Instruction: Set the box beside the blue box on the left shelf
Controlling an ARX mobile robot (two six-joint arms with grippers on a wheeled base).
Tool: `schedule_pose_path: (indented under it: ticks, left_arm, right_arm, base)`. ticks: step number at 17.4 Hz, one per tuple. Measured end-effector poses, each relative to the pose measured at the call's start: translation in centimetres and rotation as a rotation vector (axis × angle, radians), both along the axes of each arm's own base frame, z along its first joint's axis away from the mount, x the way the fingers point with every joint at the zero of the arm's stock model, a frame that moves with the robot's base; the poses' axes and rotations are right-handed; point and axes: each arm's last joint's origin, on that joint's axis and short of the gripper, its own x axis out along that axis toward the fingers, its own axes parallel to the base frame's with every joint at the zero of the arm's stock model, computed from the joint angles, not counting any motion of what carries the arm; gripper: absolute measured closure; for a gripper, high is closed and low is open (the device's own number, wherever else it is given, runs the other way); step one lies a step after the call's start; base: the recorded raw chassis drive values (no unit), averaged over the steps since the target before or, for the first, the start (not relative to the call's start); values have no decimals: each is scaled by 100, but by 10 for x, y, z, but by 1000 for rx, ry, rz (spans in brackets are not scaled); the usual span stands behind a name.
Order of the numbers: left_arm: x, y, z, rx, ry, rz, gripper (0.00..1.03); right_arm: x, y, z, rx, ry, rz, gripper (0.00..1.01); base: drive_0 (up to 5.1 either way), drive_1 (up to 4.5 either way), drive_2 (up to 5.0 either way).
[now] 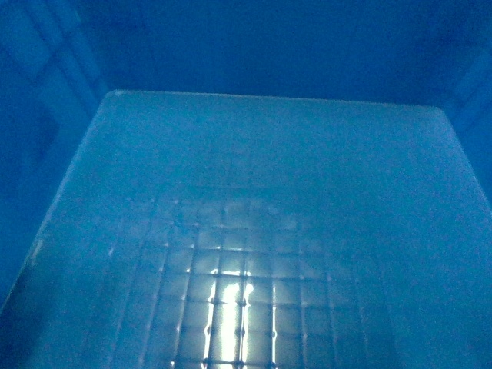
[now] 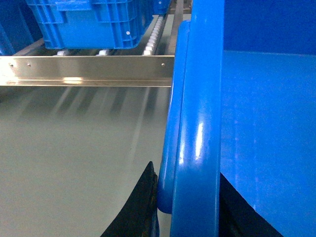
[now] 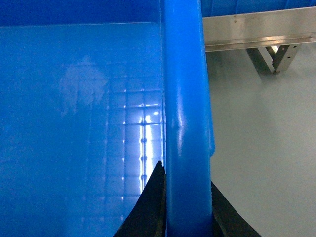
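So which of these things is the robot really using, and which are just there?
Part of the job:
- the box, rim clamped on both sides
- left gripper
- right gripper
- the blue box on the shelf
- the metal shelf rail

Just there:
- the grey floor
- the shelf bracket

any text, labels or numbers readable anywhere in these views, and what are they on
None can be read. The crate held by the left gripper and right gripper shows bare blue plastic. The other crate on the shelf and the steel rail show no print either.
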Motion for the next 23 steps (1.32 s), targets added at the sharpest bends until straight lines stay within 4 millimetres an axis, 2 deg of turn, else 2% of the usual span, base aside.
schedule_pose_path:
  ticks: [2,23]
  left_arm:
    - [0,0,0,0,0,0,83]
    - [0,0,0,-1,-2,0,83]
  right_arm:
    - [0,0,0,0,0,0,92]
    - [0,0,0,0,-3,-1,92]
  base:
    - [0,0,0]
    - [6,439,-428]
